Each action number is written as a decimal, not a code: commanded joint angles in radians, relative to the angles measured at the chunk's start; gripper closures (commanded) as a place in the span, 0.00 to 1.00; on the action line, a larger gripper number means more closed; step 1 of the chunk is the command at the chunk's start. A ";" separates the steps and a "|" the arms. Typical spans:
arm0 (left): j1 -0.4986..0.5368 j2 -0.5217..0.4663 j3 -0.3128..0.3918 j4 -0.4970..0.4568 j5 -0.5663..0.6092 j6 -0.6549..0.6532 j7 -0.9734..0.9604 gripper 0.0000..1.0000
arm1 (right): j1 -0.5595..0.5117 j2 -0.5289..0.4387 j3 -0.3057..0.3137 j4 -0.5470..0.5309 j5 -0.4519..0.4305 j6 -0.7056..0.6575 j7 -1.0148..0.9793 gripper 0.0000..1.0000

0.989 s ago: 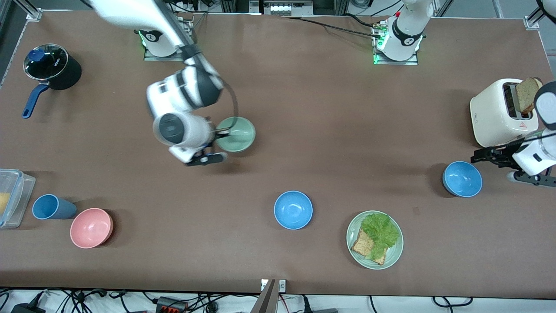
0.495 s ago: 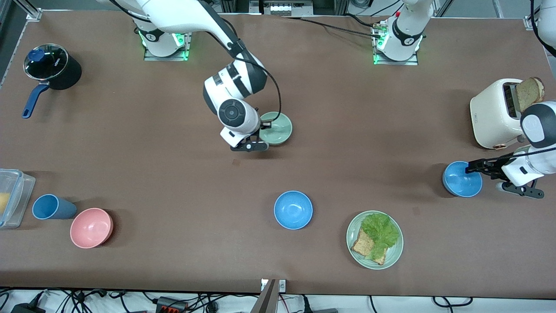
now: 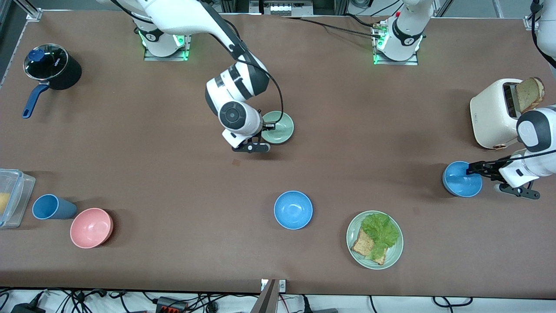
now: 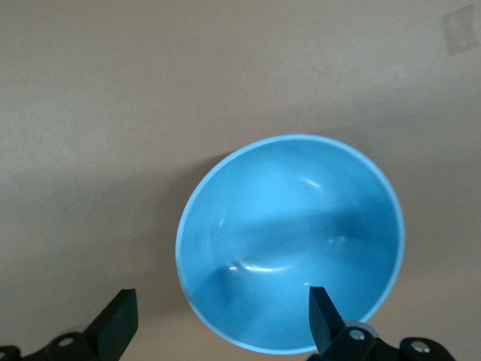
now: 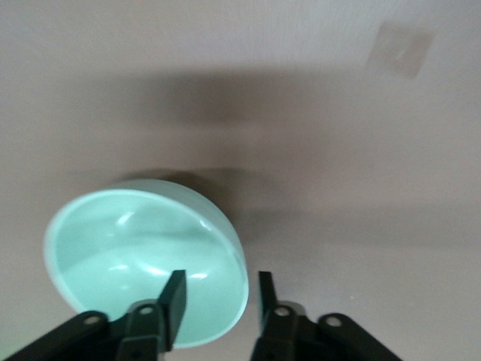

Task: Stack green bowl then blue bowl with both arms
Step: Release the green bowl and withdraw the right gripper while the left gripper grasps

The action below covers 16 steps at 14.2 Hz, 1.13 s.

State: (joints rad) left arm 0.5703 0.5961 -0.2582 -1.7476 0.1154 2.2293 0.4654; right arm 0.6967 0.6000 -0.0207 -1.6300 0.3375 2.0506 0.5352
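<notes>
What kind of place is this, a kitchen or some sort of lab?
Most likely a robotics lab set up as a mock kitchen: two white arms are bolted to a brown table, kitchenware like a toaster and a saucepan is spread across it, and cables run along the edge.

The right end effector point(image 5: 218, 289) hangs low with fingers narrowly parted; the left end effector point(image 4: 218, 320) is spread wide.

Bare table point(image 3: 347, 143) lies open between the green bowl point(image 3: 279, 127) and the blue bowl point(image 3: 461, 179) at the left arm's end. The toaster point(image 3: 495, 114) crowds that bowl just beside it, while the second blue bowl point(image 3: 293, 210) and lettuce plate point(image 3: 375, 239) sit nearer the camera.
</notes>
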 commanded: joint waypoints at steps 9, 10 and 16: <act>0.019 0.060 -0.010 0.025 0.021 0.050 0.068 0.69 | -0.290 -0.135 -0.186 0.314 -0.180 -0.380 -0.185 0.00; 0.019 0.060 -0.012 0.025 0.021 0.050 0.070 0.75 | -0.325 -0.140 -0.191 0.314 -0.180 -0.385 -0.242 0.00; 0.020 0.050 -0.016 0.028 0.013 0.033 0.139 1.00 | -0.472 -0.189 -0.200 0.314 -0.172 -0.372 -0.288 0.00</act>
State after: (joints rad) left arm 0.5786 0.6485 -0.2609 -1.7343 0.1156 2.2793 0.5633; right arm 0.2720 0.4476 -0.2332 -1.3209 0.1670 1.6834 0.2601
